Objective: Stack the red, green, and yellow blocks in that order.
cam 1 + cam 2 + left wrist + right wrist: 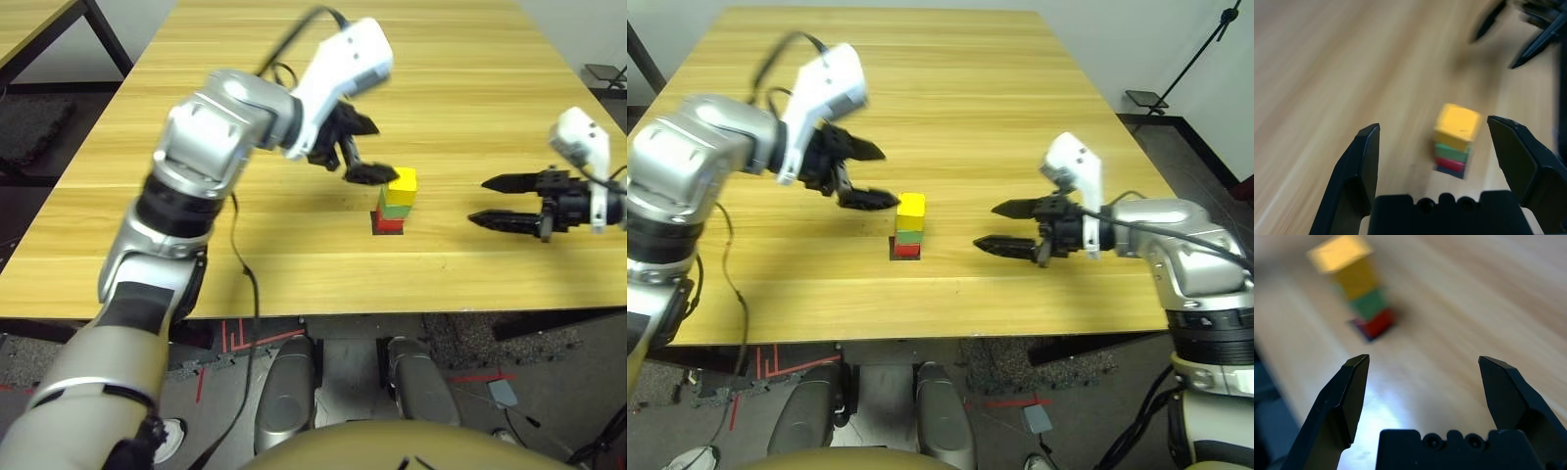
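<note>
Red cube (907,251) is mostly covering the black patch (892,257), with green (909,237) and yellow (911,211) cubes stacking above. Both end effectors, left (869,174) and right (1001,227), are hanging wide open, empty.

And we're seeing no readable lettering anywhere here, folks: no labels, no brands, no numbers, no signs are showing up legibly on anything in view right now!

Counter (823,304): light yellow wood-grain top with straight edges; a flat black square patch (892,251) lies on it, toward the robot's side.
</note>
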